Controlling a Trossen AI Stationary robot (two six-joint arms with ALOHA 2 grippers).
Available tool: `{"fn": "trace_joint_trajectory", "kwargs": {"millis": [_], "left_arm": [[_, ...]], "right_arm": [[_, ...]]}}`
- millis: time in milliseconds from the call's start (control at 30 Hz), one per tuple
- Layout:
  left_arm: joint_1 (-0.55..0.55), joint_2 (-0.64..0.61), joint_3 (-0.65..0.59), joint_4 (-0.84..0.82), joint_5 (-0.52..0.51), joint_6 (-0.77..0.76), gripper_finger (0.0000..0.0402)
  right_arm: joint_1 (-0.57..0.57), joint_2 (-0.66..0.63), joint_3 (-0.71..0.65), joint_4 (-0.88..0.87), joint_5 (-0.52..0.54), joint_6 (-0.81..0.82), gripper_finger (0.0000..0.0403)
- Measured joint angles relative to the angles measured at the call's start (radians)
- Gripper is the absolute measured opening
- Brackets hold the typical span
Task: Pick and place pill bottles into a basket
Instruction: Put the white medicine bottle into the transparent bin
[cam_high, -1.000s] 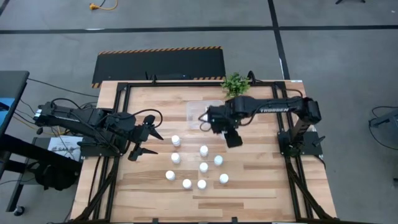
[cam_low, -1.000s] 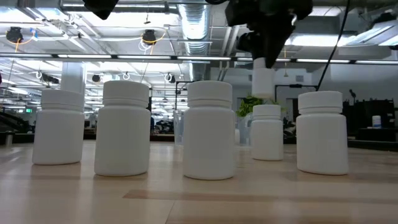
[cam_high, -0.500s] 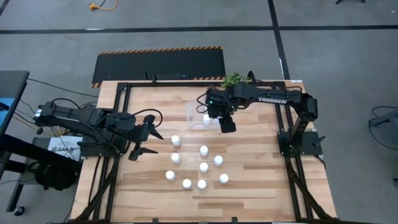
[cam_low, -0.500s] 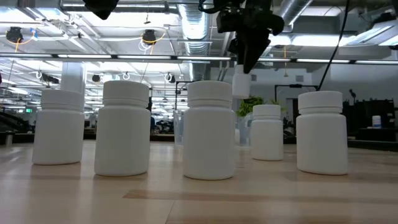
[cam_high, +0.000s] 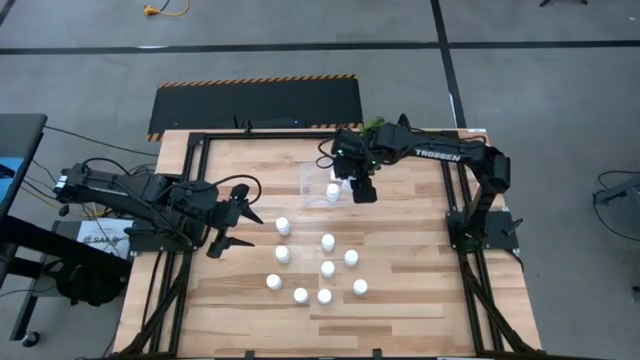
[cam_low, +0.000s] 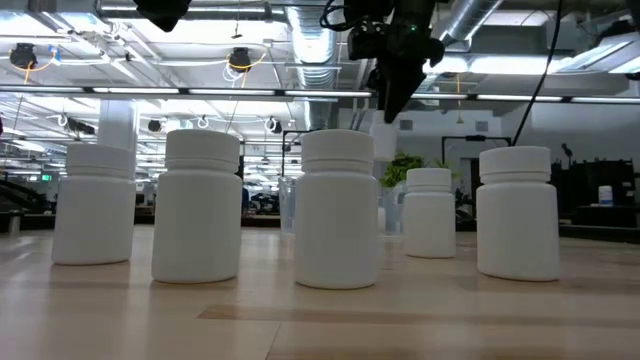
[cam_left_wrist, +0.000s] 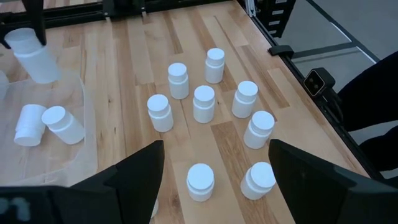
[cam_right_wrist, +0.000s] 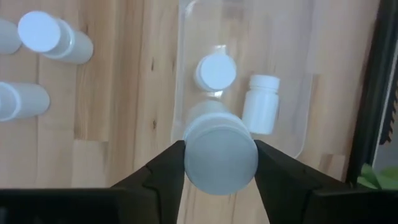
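My right gripper (cam_high: 350, 183) hangs over the clear bin (cam_high: 312, 172) at the table's far middle, shut on a white pill bottle (cam_right_wrist: 221, 152). Two bottles are in the bin, one upright (cam_right_wrist: 216, 71) and one lying on its side (cam_right_wrist: 261, 112). Several white bottles (cam_high: 327, 268) stand upright on the wood nearer the front; they also show in the left wrist view (cam_left_wrist: 204, 102). My left gripper (cam_high: 243, 230) is open and empty at the table's left, apart from them. My right gripper pinches the bottle between its two fingers at opposite sides of its upper end (cam_right_wrist: 189, 155), by the cap. The fingers come from above, pointing down. The bottle hangs roughly upright below them (cam_left_wrist: 34, 56), lifted clear above the bin.
A small green plant (cam_high: 378, 127) stands just behind the bin, partly under my right arm. Black frame rails (cam_high: 195, 180) run along the table's edges. Bare wood lies between my left gripper and the standing bottles.
My right gripper has carried the bottle toward the table's far edge and a little to the left, from near the standing bottles to above the bin. The bottle has stayed in the hold, clear of the table.
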Motion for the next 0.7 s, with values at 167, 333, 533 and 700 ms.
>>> {"fn": "trace_joint_trajectory", "kwargs": {"millis": [167, 333, 533, 700], "left_arm": [[0.0, 0.0, 0.0, 0.0, -0.002, 0.001, 0.0279], [0.0, 0.0, 0.0, -0.002, -0.005, -0.001, 0.0279], [0.0, 0.0, 0.0, -0.004, -0.001, -0.001, 0.0279], [0.0, 0.0, 0.0, -0.009, 0.001, -0.001, 0.0279]], "right_arm": [[-0.005, 0.046, 0.002, 0.004, -0.002, -0.011, 0.0155], [0.001, 0.128, -0.001, -0.005, -0.001, -0.025, 0.0157], [0.003, 0.209, -0.001, -0.006, -0.003, -0.05, 0.016], [0.003, 0.25, 0.001, 0.01, -0.004, -0.059, 0.0152]]}}
